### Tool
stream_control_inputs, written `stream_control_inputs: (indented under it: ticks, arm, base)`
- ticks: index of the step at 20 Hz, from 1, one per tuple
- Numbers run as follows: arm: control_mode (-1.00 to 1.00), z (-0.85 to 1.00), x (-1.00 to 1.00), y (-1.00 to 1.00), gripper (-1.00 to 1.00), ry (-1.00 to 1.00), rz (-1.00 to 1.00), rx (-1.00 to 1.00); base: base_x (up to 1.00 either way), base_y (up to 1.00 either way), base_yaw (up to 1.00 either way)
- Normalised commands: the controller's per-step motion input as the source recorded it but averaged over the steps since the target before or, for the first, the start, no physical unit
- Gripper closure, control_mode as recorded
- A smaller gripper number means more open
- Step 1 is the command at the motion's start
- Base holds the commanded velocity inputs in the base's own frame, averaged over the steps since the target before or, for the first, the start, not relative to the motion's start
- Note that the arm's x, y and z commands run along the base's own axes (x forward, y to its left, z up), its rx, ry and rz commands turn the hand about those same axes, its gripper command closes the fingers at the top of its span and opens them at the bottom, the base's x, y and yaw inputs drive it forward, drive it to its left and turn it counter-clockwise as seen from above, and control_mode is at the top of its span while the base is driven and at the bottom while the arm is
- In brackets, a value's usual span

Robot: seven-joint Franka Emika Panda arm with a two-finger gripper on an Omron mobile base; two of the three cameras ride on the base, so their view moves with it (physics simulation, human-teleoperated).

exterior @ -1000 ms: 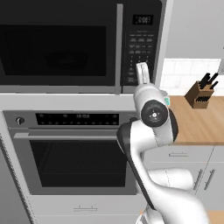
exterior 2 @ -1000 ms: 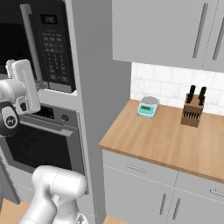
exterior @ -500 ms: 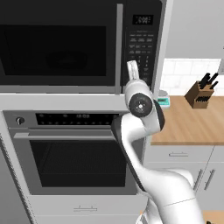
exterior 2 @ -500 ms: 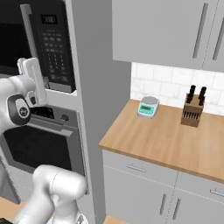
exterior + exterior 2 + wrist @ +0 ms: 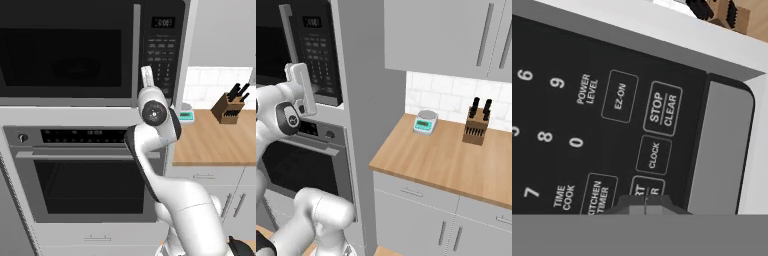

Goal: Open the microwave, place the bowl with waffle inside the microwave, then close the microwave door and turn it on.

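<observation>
The microwave door (image 5: 65, 50) is shut, and the hand (image 5: 645, 204) sits pinched fully closed, holding nothing, its tips right up against the keypad (image 5: 597, 130) of the microwave (image 5: 90, 50) at what looks like the start key, only partly legible behind the fingers. The bowl with waffle cannot be made out through the dark window, so whether it sits on the turntable is unclear. The main risk here is a wrong press — the "CLOCK" key (image 5: 654, 154) lies just above the tips, "KITCHEN TIMER" (image 5: 601, 194) just beside them, and "STOP CLEAR" (image 5: 662, 108) a little farther on, so a small sideways slip would likely land on one of those and leave the oven off or cancel it. A glancing push might also skid across the smooth panel without registering. In the base views the arm (image 5: 150, 145) crosses in front of the oven (image 5: 85, 170) below, well apart from the knife block (image 5: 476, 126) and scale (image 5: 424, 122) on the tabletop (image 5: 446, 160) — a wide pull-back could brush the oven face.
</observation>
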Motion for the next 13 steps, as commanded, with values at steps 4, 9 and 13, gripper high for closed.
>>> stream_control_inputs:
  ticks: [4,9,13]
  arm:
    - [-1.0,-0.54,0.84,0.0,1.0,-0.05,0.0,0.0]
    - [-1.0,-0.98,0.99,-0.01,1.0,-0.12,0.0,0.0]
    - [-1.0,-1.0,1.0,-0.1,1.0,-0.07,0.0,0.0]
  base:
    - [0.0,0.0,0.0]
    - [0.0,0.0,0.0]
    - [0.0,0.0,0.0]
